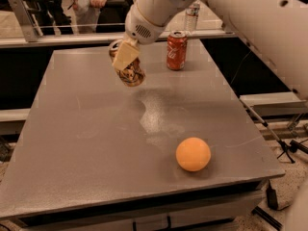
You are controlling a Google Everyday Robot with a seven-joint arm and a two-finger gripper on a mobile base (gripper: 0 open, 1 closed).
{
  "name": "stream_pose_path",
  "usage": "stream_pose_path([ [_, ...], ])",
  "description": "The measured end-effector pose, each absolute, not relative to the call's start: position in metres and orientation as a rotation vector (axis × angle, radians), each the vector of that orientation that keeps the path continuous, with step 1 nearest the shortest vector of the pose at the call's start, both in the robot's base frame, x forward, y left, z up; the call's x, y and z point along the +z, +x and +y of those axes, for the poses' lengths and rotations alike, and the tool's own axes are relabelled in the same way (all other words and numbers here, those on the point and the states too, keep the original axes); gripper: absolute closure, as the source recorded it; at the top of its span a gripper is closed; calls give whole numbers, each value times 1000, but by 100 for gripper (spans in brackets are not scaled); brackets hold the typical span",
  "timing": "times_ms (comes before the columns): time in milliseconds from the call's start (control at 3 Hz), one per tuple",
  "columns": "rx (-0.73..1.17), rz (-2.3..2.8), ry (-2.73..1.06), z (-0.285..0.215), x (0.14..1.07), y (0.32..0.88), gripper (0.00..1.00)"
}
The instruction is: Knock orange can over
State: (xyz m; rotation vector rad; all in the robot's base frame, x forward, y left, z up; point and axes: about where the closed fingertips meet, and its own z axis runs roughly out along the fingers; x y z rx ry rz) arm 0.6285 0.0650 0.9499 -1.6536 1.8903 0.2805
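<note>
The orange can [132, 76] is a dented golden can with dark markings. It is held above the back left of the grey table [96, 143] and leans over, with its silver top [115, 45] tipped to the left and back. My gripper [124, 57] holds the can between its fingers, and its cream tip covers part of the can. The white arm reaches in from the upper right.
A red Coca-Cola can [176, 50] stands upright at the back of the table, right of the gripper. A smooth orange ball [193, 154] lies near the front right corner. A railing and people are behind the table. Cables and a stand lie on the floor at right.
</note>
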Motion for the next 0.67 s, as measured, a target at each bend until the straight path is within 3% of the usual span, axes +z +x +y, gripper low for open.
stream_pose_path([
  [667, 126, 1934, -2048, 59, 935, 615, 100],
])
